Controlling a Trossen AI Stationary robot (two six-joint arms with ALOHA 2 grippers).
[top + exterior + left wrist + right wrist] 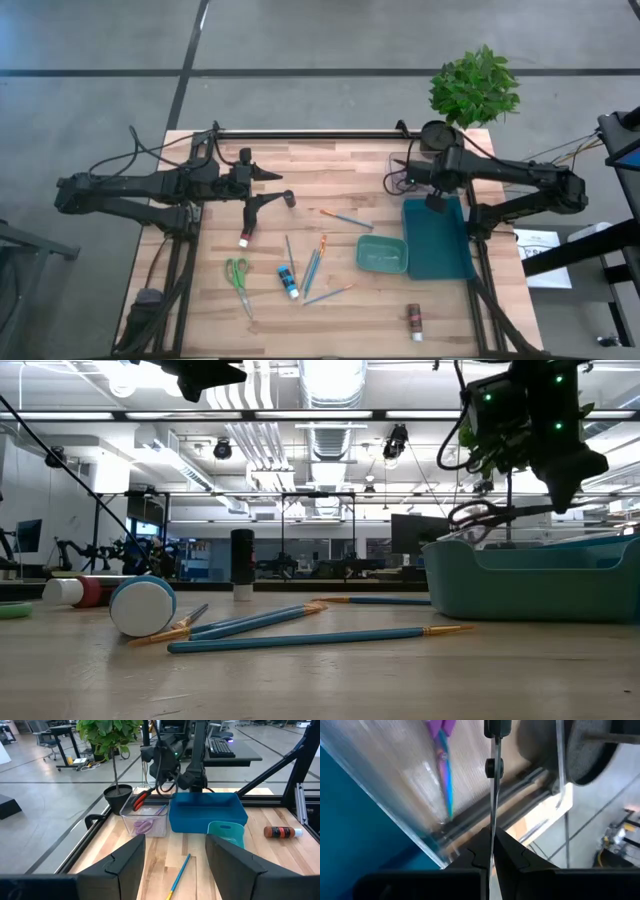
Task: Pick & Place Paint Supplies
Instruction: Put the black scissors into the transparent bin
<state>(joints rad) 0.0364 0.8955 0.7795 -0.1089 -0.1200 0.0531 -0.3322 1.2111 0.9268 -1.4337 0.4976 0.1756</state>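
Several blue and orange paintbrushes (315,262) lie mid-table, beside a blue tube (288,282), a pink tube (247,230), a brown tube (414,320) and the teal palette (382,254). My left gripper (175,865) hangs open above the table's left part, holding nothing. At the far right, my right gripper (435,203) is shut on red-handled scissors (145,797). It stands above the teal bin (436,238) and the clear box (145,817). My right gripper pinches the scissors' closed blades (493,815) between its two fingers, seen edge-on in the wrist view. The fingers slant down from the table's right side. The scissors are lifted clear, and their handle loops (470,515) reach away from the gripper over the clear box.
Purple-handled scissors (442,750) lie inside the clear box. Green scissors (238,275) lie at the near left, and a small black cylinder (290,198) stands under the left gripper's reach. A potted plant (475,85) stands beyond the far right corner.
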